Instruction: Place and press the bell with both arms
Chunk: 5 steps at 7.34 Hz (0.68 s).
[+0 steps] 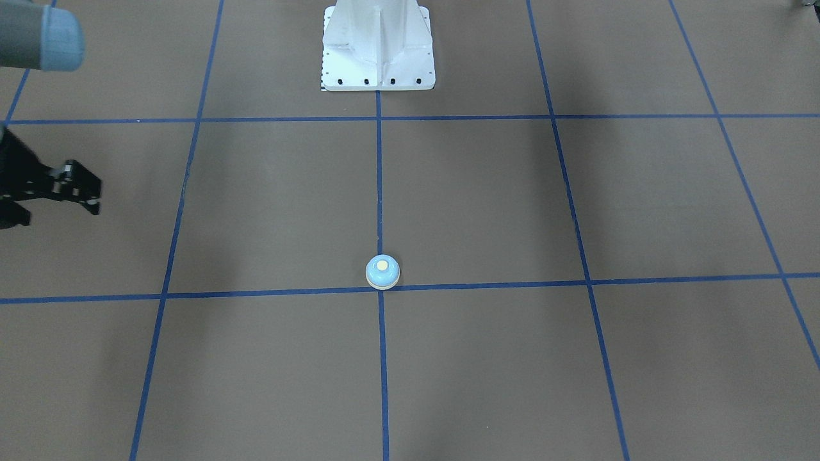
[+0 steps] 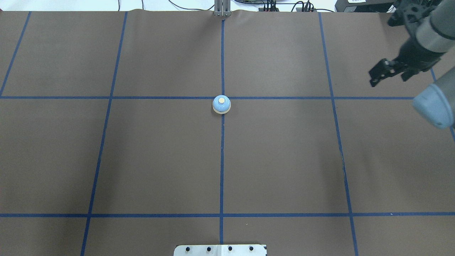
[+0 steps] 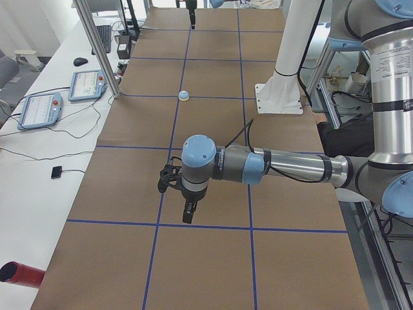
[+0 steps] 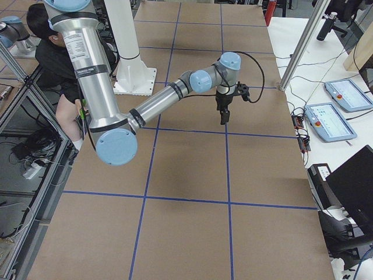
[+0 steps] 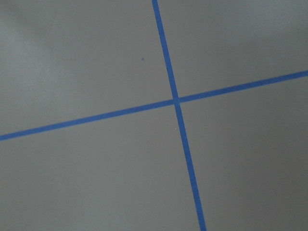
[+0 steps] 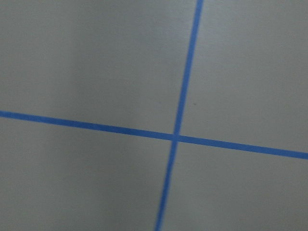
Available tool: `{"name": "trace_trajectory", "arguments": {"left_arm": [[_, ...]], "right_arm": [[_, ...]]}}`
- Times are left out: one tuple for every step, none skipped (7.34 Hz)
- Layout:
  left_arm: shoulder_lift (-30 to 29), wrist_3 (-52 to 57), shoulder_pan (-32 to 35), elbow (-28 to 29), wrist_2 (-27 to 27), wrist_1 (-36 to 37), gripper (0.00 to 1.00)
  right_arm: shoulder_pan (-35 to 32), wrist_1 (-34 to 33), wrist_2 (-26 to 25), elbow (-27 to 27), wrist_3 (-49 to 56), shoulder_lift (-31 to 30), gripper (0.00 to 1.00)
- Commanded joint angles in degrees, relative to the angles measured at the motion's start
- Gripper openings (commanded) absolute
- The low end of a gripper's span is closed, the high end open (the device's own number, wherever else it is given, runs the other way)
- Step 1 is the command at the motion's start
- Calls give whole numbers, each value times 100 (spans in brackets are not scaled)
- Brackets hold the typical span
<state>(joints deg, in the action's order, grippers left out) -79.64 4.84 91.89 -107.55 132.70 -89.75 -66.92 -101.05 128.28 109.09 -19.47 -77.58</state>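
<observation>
Two arms [image 3: 284,166] [image 4: 169,93], one bell [image 2: 221,104], upright on table [image 2: 284,160]

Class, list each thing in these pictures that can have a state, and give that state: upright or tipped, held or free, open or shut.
bell: upright on the table at a tape crossing, free, touched by neither gripper.
right gripper: far from the bell, empty; open or shut cannot be told.
left gripper: pointing down over bare table, far from the bell; open or shut cannot be told.
</observation>
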Motion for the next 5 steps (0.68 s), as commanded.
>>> {"name": "trace_trajectory", "arguments": {"left_arm": [[54, -1, 13, -100, 45, 318, 100], [54, -1, 13, -73, 45, 318, 100], [54, -1, 13, -55, 45, 318, 100], [63, 8, 21, -55, 45, 318, 100], [63, 17, 30, -38, 28, 309, 100]], "right_arm": [[-1275, -11, 547, 43, 1948, -1150, 100], [-1663, -46, 557, -105, 2608, -1345, 100], [-1997, -11, 653, -368, 3198, -1574, 100], [-2149, -11, 724, -405, 3456, -1689, 100], [-2333, -19, 698, -354, 3380, -1812, 100]]}}
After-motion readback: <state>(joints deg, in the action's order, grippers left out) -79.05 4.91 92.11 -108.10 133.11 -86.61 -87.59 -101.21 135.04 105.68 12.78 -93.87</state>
